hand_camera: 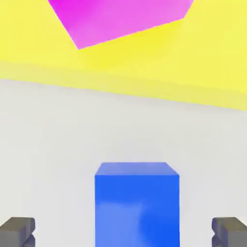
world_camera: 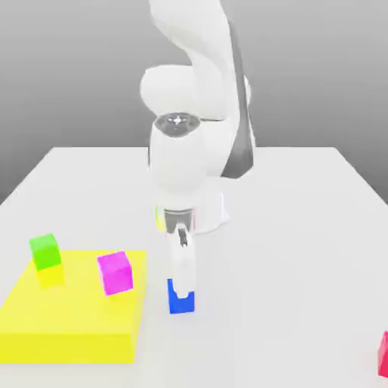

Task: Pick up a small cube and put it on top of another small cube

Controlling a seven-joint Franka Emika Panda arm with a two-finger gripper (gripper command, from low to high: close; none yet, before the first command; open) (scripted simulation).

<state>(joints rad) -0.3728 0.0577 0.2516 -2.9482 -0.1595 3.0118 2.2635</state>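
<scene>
The small bright-blue cube (world_camera: 180, 300) (hand_camera: 137, 202) rests on the white table (world_camera: 303, 250) just off the yellow platform's edge. My gripper (world_camera: 182, 282) (hand_camera: 123, 232) hangs straight down over it, low, with its white hand hiding the cube's upper part in the exterior view. In the hand view the two dark fingertips (hand_camera: 17, 230) stand wide apart, one on each side of the cube, not touching it. The gripper is open and holds nothing. A magenta cube (world_camera: 115, 273) (hand_camera: 120, 19) and a green cube (world_camera: 45, 251) sit on the yellow platform.
The low yellow platform (world_camera: 72, 318) (hand_camera: 193, 72) lies at the exterior view's lower left, its edge close to the blue cube. A red block (world_camera: 383, 353) shows at the exterior view's right edge. The arm's white base (world_camera: 204, 208) stands behind the gripper.
</scene>
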